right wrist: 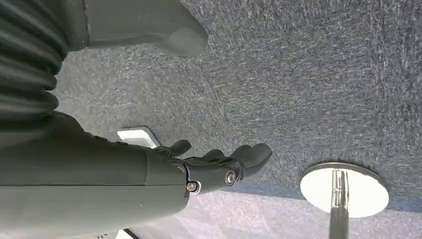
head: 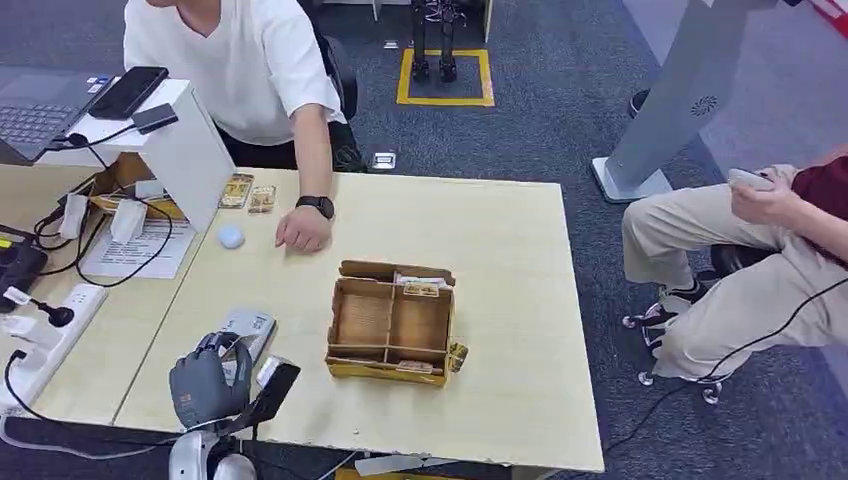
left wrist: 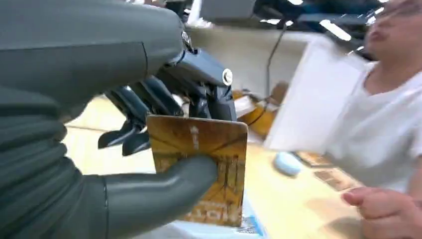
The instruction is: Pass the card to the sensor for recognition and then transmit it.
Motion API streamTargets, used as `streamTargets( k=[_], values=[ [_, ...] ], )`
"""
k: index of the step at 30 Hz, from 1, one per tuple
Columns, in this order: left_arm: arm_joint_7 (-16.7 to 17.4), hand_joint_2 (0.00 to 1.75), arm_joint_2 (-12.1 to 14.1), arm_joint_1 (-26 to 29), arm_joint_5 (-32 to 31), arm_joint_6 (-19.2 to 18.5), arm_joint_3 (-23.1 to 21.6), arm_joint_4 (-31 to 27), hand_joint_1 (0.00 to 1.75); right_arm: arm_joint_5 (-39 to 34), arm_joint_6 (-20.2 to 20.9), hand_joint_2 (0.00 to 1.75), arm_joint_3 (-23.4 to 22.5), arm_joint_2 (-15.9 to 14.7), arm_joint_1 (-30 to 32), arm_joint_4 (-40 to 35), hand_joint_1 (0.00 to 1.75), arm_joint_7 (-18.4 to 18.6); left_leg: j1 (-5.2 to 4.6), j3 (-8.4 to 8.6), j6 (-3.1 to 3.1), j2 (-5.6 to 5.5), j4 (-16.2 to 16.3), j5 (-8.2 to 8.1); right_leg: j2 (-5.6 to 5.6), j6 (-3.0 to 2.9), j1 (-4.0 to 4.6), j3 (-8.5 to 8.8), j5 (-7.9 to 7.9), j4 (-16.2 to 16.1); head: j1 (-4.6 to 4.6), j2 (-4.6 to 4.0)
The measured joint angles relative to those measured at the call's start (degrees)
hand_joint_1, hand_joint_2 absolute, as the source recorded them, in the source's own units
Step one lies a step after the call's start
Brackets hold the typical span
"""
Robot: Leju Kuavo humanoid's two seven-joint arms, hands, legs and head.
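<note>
Left wrist view: left hand (left wrist: 164, 149) gripping card (left wrist: 204, 164), right hand (right wrist: 219, 167) empty, fingers apart

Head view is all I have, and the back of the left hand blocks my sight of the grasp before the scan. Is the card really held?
Observer: Yes. In the left wrist view the left hand pinches the card between thumb and fingers, with its orange printed face showing.
Operator: And the right hand? I can't find it.
Observer: In the right wrist view the right hand hangs over grey carpet, fingers apart, holding nothing.
</note>
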Motion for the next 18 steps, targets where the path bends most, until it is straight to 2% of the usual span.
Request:
streamTargets(
  k=[1,2,4,6,8,15,18],
  values=[
    [-1.19,1.75,-0.33,-0.06,1.79,0.0,0.0,-0.31,1.75,-0.02,-0.02,1.75,-0.02,0.0,0.03,0.02,0.0,-0.09,0.0,-0.03,0.0,0.0,0.01,0.0,0.0,0.0,0.0,-0.03,0.0,0.0,-0.02,0.02],
    [-3.85,1.75,-0.52,-0.26,7.13,0.0,0.0,-0.48,1.75,-0.04,0.0,1.75,-0.11,0.0,0.05,0.07,0.0,-0.22,0.0,-0.03,0.0,0.0,0.01,0.0,0.01,0.01,0.0,-0.06,0.02,0.0,0.0,0.02],
    [-9.24,1.75,-0.79,-1.07,21.6,-0.02,-0.02,-0.48,1.75,-0.24,-0.02,1.75,-0.37,0.0,0.13,0.07,0.0,-0.65,0.0,-0.03,-0.01,0.03,0.03,0.0,0.06,0.0,0.0,-0.11,0.03,-0.01,-0.02,0.02],
    [-12.12,1.75,-0.85,-2.6,32.64,-0.24,-0.46,-0.48,1.75,-0.52,-0.02,1.75,-0.48,-0.06,0.4,0.09,0.0,-0.83,0.0,-0.07,0.0,0.0,0.05,0.0,0.02,0.0,0.0,-0.22,0.03,-0.01,-0.02,0.0],
    [-12.42,1.75,-0.87,-4.54,35.55,-0.94,-1.49,-0.48,1.75,-0.55,-0.02,1.75,-0.5,-0.18,0.44,0.09,0.0,-0.85,0.0,-0.13,-0.01,-0.02,0.04,0.01,-0.01,0.0,0.0,-0.17,0.03,0.0,-0.02,0.0],
    [-12.47,1.75,-1.2,-7.73,37.54,-1.51,-3.15,-0.79,1.75,-0.5,-0.02,1.75,-0.5,-0.28,0.66,0.09,0.0,-0.87,0.0,-0.12,-0.01,0.08,0.05,0.01,0.15,0.0,-0.01,-0.22,0.08,0.0,-0.02,0.02],
    [-11.16,1.75,-1.2,-8.46,39.16,-2.51,-4.86,-1.58,1.75,-0.46,-0.02,1.75,-0.5,-0.28,0.59,0.09,0.0,-0.87,0.0,-0.15,-0.01,0.07,0.05,0.01,0.13,0.0,-0.01,-0.22,0.08,0.0,-0.02,0.02]
  ],
)
